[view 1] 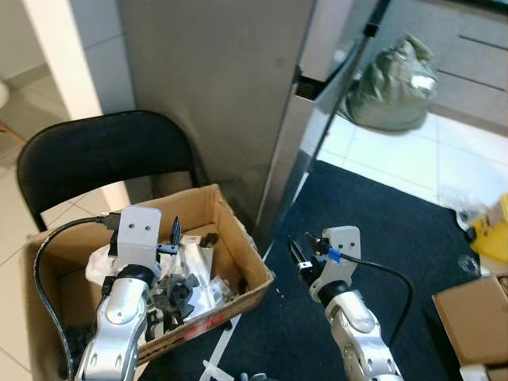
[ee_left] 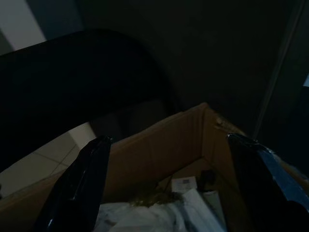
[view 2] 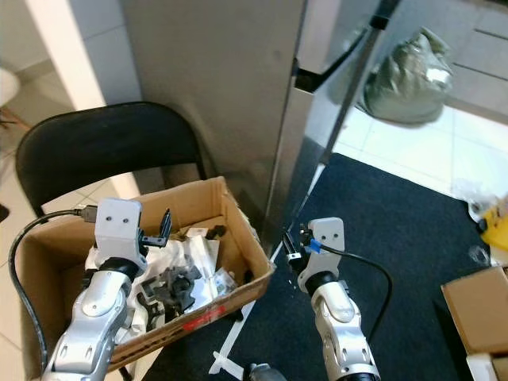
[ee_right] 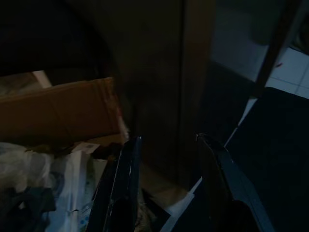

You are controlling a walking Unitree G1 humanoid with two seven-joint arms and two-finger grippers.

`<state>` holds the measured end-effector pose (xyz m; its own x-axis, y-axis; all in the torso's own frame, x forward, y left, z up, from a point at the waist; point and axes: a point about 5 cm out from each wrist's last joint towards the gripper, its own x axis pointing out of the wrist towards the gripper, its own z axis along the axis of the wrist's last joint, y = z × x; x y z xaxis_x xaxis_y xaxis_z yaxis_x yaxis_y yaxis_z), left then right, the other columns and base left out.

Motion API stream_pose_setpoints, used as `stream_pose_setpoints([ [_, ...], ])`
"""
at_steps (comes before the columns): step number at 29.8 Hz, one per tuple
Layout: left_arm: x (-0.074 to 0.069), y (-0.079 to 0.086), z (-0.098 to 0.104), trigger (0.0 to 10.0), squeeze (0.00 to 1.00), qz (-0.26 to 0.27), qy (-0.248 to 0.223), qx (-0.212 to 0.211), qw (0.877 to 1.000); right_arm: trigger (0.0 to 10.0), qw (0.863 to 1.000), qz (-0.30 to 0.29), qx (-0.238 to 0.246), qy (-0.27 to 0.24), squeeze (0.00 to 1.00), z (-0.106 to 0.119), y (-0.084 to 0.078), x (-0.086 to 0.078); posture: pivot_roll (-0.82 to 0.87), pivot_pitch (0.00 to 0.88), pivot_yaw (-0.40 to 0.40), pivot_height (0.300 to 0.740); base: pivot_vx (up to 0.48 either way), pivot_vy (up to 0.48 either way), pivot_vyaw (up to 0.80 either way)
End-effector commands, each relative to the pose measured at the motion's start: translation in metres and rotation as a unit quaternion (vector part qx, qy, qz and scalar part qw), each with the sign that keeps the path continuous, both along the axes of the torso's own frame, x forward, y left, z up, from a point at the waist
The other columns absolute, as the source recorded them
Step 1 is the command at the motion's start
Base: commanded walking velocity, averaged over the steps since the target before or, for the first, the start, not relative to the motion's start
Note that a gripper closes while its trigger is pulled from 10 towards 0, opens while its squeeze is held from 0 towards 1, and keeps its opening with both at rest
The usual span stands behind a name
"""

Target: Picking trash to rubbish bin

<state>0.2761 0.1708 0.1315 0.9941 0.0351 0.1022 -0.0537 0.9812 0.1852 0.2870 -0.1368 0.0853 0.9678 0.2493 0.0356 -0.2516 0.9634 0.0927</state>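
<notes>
Left eye view: the left pincer (view 1: pixel 171 238) gapes wide and empty over the cardboard box (view 1: pixel 238 238) of trash (view 1: pixel 194 274), arm raised from below — the right pincer (view 1: pixel 300 258), fingers parted and holding nothing, hangs above the dark mat (view 1: pixel 397 230) beside the box.

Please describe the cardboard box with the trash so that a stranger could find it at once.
Find the black folding chair beside the tall grey panel. Directly before it stands the open cardboard box, under the left gripper, stuffed with white and dark trash; the other carton lies on the dark mat.
</notes>
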Motion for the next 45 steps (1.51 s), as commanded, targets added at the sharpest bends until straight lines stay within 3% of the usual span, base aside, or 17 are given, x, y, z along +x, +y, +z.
stream_pose_setpoints([
  [1, -0.0024, -0.001, -0.0078, 10.0, 0.0, -0.002, 0.019, 0.001, 1.0, 10.0, 1.0, -0.002, -0.003, 0.006, 0.0, -0.0021, -0.0002, -0.0019, 0.0, 0.129, -0.06, 0.74, 0.0, 0.0, -0.52],
  [45, -0.0019, -0.0009, -0.0091, 10.0, 0.0, -0.009, 0.022, 0.002, 1.0, 10.0, 1.0, -0.001, -0.008, 0.013, 0.0, -0.0056, 0.0, -0.0039, 0.01, 0.112, -0.065, 0.74, 0.0, 0.0, -0.53],
])
